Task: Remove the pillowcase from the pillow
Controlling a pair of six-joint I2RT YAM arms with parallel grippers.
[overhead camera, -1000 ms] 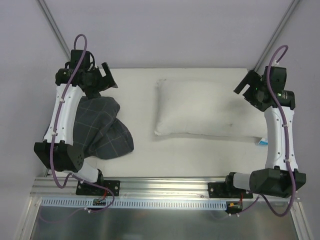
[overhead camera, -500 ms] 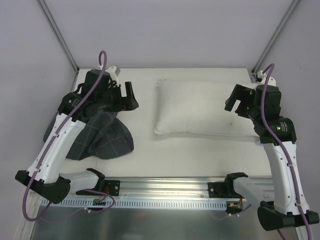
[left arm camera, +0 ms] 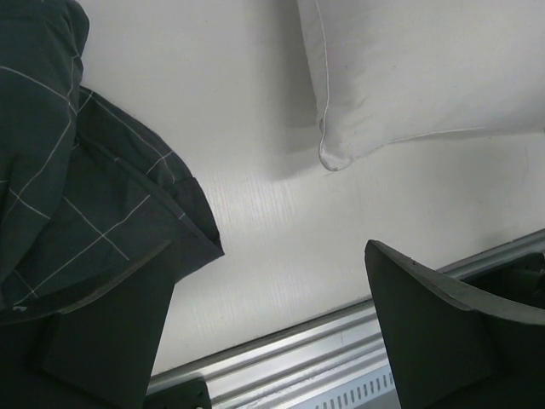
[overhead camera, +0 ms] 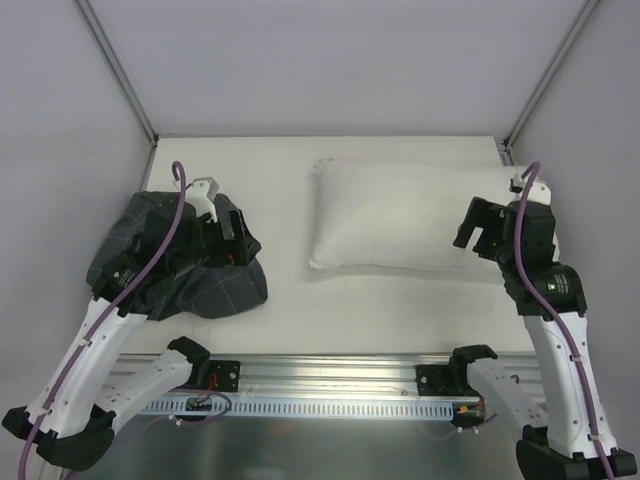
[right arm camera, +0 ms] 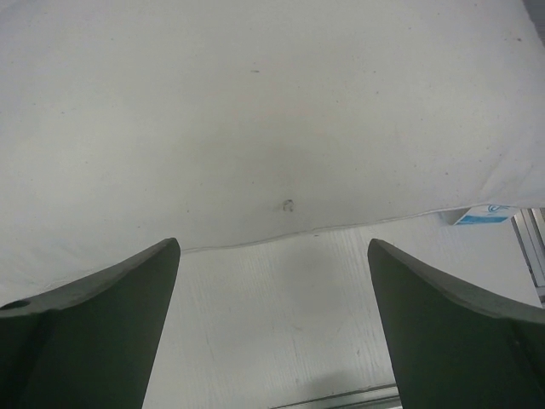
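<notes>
Both arms have drawn back toward the near edge since 1 second ago. Now the left gripper (overhead camera: 232, 238) hangs wide open and empty over the pillowcase (overhead camera: 222, 290), heaped by the tabletop's (overhead camera: 350, 315) left edge. Equally wide and empty, the right gripper (overhead camera: 478, 222) hovers at the right end of the bare pillow (overhead camera: 395, 220) — long axis left-right, well apart from the cover. Only the right wrist view shows its label (right arm camera: 481, 215) — we judge the job done.

Bright, even light casts a soft shadow under the pillow (left arm camera: 409, 77); wrist-view foregrounds look blurred.
</notes>
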